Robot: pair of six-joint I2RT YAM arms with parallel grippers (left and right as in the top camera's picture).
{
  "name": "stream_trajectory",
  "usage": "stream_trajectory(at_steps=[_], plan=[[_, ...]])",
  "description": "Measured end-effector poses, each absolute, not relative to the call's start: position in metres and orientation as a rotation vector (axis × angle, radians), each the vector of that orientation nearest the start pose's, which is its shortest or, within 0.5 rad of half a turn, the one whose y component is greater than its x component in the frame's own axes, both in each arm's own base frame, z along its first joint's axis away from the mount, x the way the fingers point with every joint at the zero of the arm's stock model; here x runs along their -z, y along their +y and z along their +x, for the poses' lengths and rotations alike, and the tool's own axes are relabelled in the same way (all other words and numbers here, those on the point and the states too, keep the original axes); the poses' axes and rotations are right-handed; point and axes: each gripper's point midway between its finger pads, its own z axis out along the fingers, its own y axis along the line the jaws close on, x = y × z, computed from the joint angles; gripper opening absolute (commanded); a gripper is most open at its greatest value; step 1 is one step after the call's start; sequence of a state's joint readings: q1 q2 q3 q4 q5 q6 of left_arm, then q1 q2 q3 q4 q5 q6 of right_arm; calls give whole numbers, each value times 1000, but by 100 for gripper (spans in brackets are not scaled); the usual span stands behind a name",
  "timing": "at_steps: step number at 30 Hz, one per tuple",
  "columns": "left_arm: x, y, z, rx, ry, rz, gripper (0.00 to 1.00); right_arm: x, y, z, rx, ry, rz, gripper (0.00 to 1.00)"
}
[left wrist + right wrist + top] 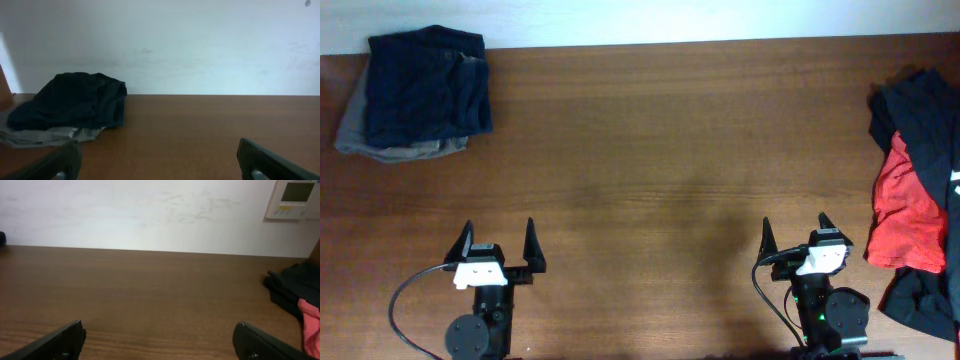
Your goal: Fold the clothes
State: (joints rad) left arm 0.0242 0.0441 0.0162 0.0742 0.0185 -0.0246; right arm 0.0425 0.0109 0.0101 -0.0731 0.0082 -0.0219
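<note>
The table spans the whole view, its long axis running left to right across both sets of fingers.

Locate the unfolded heap to the right of the right gripper's fingers, near them but not touching. It consists of a black garment with a red garment bunched among its folds. The heap's long axis runs from the far edge toward the near edge.

Locate the navy-blue garment ahead and to the left of the left gripper's fingers, well apart. Its outline is nearly square, so no long axis can be told. It lies on a grey-olive garment, which shows at its left and near sides.

On the left gripper and the right gripper, the fingers are spread wide, grip nothing and point toward the far edge.

A wall panel hangs above and to the right of the right fingers.
</note>
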Motion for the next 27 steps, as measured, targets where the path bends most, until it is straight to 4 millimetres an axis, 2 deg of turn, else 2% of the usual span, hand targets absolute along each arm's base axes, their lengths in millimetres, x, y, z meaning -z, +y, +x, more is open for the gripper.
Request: stream_trajectory(at_steps=[20,27], plan=[[-158,1,246,7,1650,-30,99,-158,9,246,-9,1644,-47,99],[-158,1,246,6,1650,-30,99,-158,9,246,-9,1644,-47,99]])
